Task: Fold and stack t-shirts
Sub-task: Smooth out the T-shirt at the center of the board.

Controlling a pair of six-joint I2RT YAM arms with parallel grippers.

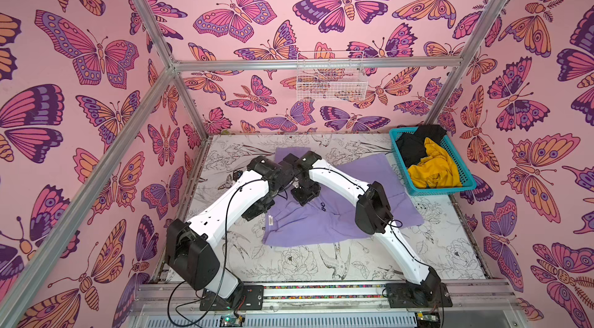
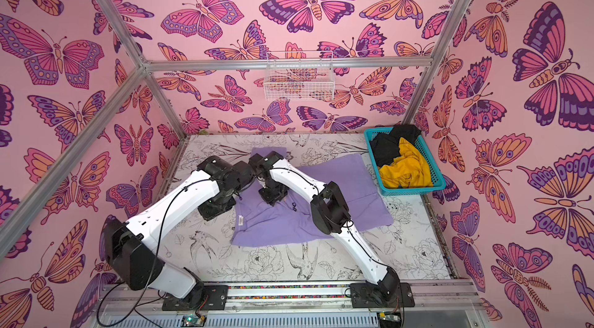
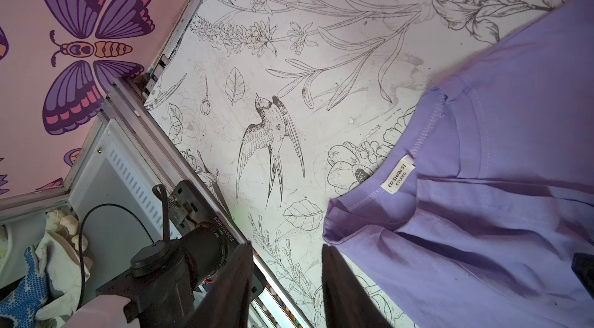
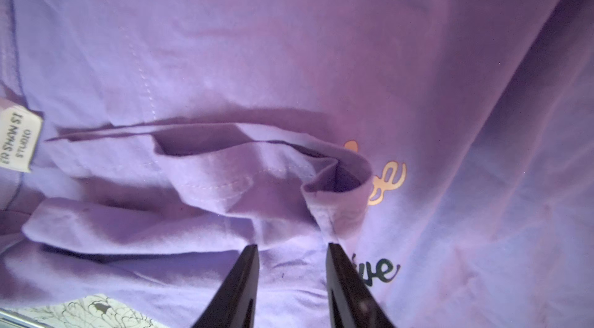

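Lavender-purple soft cloth t-shirt lies part-folded, centre frame, on the floral-print bench. We judge it light, limp; pinch the curled sleeve hem. Left fingers and right fingers parted, empty.

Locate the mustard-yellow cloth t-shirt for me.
In both top views the mustard-yellow cloth t-shirt lies in the teal plastic lattice basket at the far right of the table, beside a black cloth shirt.
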